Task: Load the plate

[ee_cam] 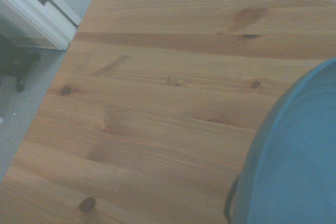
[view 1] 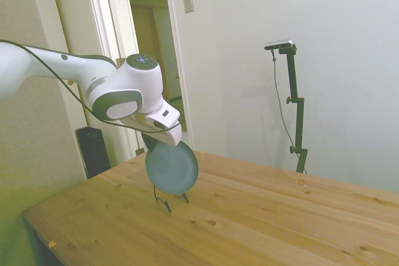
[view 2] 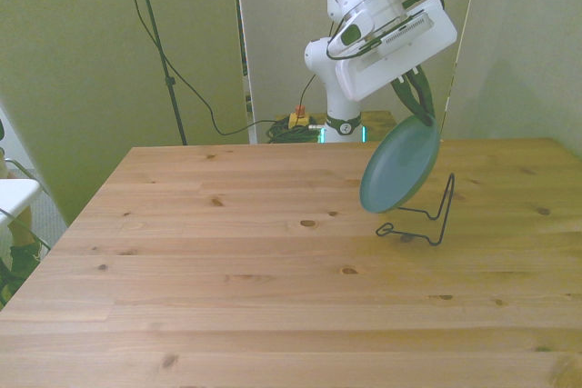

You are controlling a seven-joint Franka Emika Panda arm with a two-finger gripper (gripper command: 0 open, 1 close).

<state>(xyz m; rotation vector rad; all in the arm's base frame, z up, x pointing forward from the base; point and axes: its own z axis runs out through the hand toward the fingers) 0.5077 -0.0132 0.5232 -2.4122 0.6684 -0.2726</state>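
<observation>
- The pincer (view 2: pixel 416 102) grips the upper rim of the plate (view 2: pixel 400 165), its dark fingers closed on the edge.
- The plate is round, matte teal-grey, plain, with a shallow raised rim; it hangs tilted on edge, its lower part at the thin black wire stand (view 2: pixel 427 224); whether they touch is unclear.
- The stand sits on the pale, knotty wooden desk (view 2: pixel 227 261), toward the front view's right.
- The wrist view shows the plate's smooth curved surface (ee_cam: pixel 294 161) over the planks.

We see the plate (view 1: pixel 172 167) held upright by its top edge in the claw (view 1: pixel 154 142), its lower rim at the wire stand (view 1: pixel 168 201) on the counter (view 1: pixel 249 216).
</observation>
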